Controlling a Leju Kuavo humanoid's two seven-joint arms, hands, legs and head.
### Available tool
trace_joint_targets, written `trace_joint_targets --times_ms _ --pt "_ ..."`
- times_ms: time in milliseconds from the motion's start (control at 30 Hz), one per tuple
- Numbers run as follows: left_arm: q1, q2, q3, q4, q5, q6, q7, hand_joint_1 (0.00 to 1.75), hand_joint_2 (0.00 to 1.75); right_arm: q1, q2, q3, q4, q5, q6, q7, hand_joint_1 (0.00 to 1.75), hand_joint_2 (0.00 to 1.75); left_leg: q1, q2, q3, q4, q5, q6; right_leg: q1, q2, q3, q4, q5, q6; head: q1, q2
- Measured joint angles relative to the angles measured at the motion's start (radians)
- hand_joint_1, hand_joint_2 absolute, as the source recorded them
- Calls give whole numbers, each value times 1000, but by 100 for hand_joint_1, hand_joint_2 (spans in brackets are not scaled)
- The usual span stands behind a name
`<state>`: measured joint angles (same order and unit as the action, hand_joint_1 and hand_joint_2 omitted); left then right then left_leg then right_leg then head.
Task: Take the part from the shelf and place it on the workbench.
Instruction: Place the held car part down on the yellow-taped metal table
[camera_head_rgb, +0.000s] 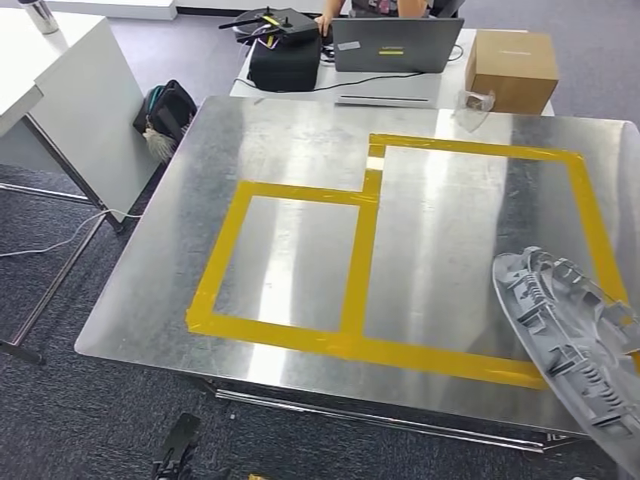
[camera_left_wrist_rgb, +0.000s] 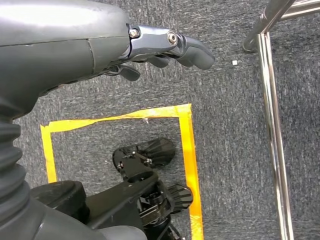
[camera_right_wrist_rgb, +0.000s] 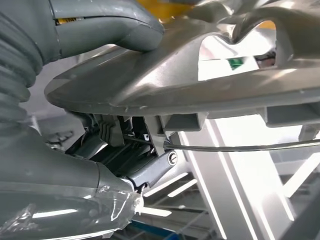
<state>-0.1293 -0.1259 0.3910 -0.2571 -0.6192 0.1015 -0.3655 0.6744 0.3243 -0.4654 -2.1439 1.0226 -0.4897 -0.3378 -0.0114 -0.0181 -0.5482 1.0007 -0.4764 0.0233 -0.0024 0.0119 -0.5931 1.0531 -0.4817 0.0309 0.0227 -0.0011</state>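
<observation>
The right hand (camera_right_wrist_rgb: 113, 165) clamps the part (camera_right_wrist_rgb: 181, 80): in the right wrist view its thumb lies across one face of the grey moulded piece and the darker fingers (camera_right_wrist_rgb: 151, 170) press on the ribbed face opposite, so the part sits wedged between them. In the head view the part (camera_head_rgb: 573, 340) hangs over the near right corner of the worktop (camera_head_rgb: 302, 140), tilted, with its ribbed side up; it overlaps the right end of the yellow tape (camera_head_rgb: 362, 250) outline. Whether it touches the metal surface cannot be told.

The left hand (camera_left_wrist_rgb: 162, 47) hangs low beside the body, pointing out over grey carpet (camera_left_wrist_rgb: 234, 150). Its fingers (camera_left_wrist_rgb: 192, 52) are loosely curled, a little apart, and hold nothing. Below it a yellow tape square (camera_left_wrist_rgb: 188, 155) marks the floor, and a chrome worktop leg (camera_left_wrist_rgb: 271, 135) runs alongside.

Beyond the worktop stand a laptop (camera_head_rgb: 396, 45), a black bag (camera_head_rgb: 285, 62) and a cardboard box (camera_head_rgb: 513, 68); a person's hand (camera_head_rgb: 326, 24) rests by the laptop.
</observation>
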Motion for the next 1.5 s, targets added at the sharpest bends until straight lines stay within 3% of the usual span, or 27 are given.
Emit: trace_joint_targets --times_ms 233,367,633,833,1033,1233,1500 --pt "3 0 7 0 -9 -5 -3 0 175 -79 3 -176 40 -57 129 -7 175 175 2 0 1 -3 1 -30 1 -2 2 0 1 -4 1 0" --pt "5 1 8 0 -12 -7 -4 0 175 -108 5 -233 54 -52 167 -11 175 175 -1 0 1 -3 1 -30 -1 -2 3 -1 4 -2 1 0" --pt "3 2 9 0 -42 -24 -6 0 175 -304 7 -469 76 113 480 -125 175 175 -3 3 1 -3 4 -25 -3 0 7 -9 10 4 1 0" --pt "-1 2 8 0 -66 -41 -6 0 175 -426 -35 -579 137 242 591 -135 175 175 -4 3 1 -3 5 -23 -4 -1 8 -12 13 6 1 0" --pt "-13 0 4 0 -88 -53 2 0 175 -443 -143 -483 224 307 575 3 175 175 -4 3 1 -3 6 -22 -4 0 10 -15 15 9 1 0" --pt "-21 -1 0 0 -110 -63 17 0 175 -388 -286 -257 286 274 528 179 175 175 -4 4 1 -3 6 -21 -4 2 11 -16 16 9 1 0" --pt "-31 -2 -12 0 -131 -78 25 0 175 -348 -439 20 343 265 468 283 175 175 -4 4 1 -3 7 -19 -4 2 12 -17 17 10 1 0"
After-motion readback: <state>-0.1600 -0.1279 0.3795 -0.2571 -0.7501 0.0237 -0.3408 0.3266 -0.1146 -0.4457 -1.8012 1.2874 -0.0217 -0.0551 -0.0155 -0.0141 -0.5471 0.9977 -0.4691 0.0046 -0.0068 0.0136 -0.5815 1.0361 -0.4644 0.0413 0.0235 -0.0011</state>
